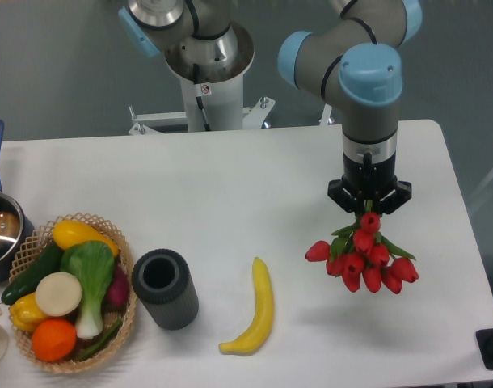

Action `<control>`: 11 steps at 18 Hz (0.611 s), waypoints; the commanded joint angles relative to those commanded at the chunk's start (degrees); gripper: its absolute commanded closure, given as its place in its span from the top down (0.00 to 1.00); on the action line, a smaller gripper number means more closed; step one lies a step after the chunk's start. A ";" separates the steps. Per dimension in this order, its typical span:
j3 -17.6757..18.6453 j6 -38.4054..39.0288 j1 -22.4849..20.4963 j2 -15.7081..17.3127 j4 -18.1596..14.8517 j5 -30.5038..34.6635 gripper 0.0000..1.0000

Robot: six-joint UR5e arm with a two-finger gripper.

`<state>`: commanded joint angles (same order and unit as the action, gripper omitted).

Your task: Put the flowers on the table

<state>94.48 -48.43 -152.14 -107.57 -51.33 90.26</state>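
You see red flowers (365, 257) with green leaves, a black hand (368, 204), a white desk (230, 194), a yellow banana (255, 311), a dark grey cylinder (165, 288), and a tan woven basket (36, 242).

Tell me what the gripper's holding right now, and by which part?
The gripper holds the bunch of red tulips by the stem end, blooms hanging down above the table.
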 joint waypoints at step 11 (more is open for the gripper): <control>0.88 2.11 4.48 -6.42 1.76 4.66 0.14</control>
<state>95.36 -46.32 -147.66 -113.99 -49.57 94.92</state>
